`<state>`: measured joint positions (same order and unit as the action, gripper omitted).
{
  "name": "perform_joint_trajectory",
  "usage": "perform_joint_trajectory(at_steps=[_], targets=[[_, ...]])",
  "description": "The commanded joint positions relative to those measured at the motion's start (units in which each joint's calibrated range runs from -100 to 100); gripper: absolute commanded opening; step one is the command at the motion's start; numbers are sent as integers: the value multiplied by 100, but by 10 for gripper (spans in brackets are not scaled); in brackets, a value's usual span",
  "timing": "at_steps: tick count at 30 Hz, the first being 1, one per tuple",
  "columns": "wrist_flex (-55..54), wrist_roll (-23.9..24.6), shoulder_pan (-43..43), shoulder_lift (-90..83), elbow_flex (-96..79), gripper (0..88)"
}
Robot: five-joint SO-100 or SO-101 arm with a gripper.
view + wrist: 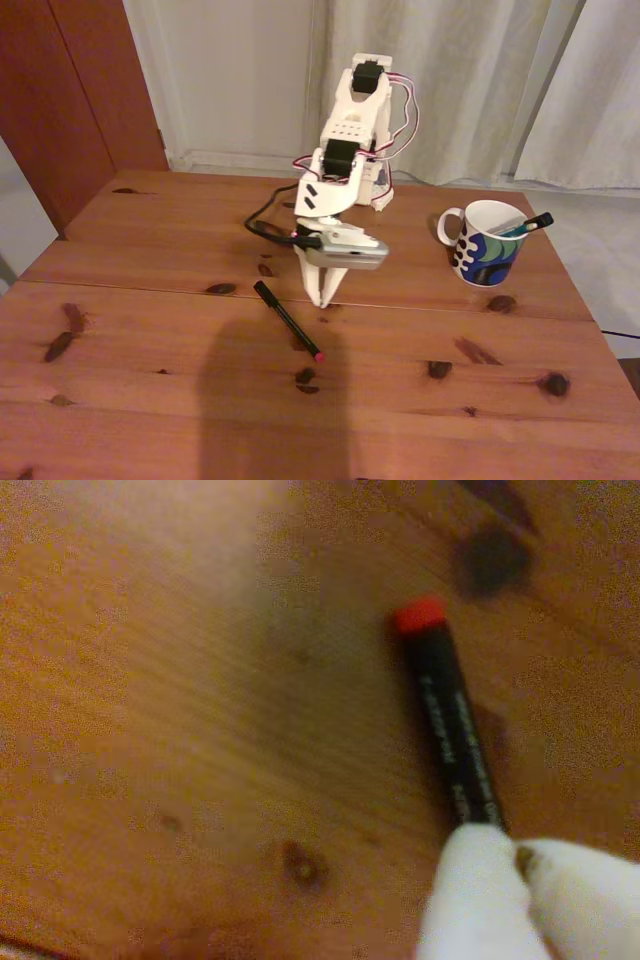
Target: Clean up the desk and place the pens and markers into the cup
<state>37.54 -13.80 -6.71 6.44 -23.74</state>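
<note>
Reddish-brown pine bench [150, 400] carries everything. White ceramic patterned mug [487, 248] stands well right of the arm in the fixed view, holding a pen. White two-finger gripper [322, 298] rests nearly shut, gripping nothing, beside the thin black red-tipped pen [288, 320]. Recommended: open wide, straddle the barrel mid-length, then close.

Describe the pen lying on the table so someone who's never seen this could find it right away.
On the reddish-brown knotty pine desk, look just in front of the white robot arm's gripper. There lies the thin black pen with a red tip; unlike the pen standing in the white patterned ceramic mug, it rests flat on the wood.
</note>
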Motion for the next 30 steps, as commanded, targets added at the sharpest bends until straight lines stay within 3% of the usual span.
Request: perform_joint_trajectory(at_steps=[1,9,18,30], targets=[[-76,-66,-73,39,363,19],[-85,-160,-121,254,787,243],[147,-370,-370,1007,1770,245],[3373,-1056,-668,1545,3609,250]])
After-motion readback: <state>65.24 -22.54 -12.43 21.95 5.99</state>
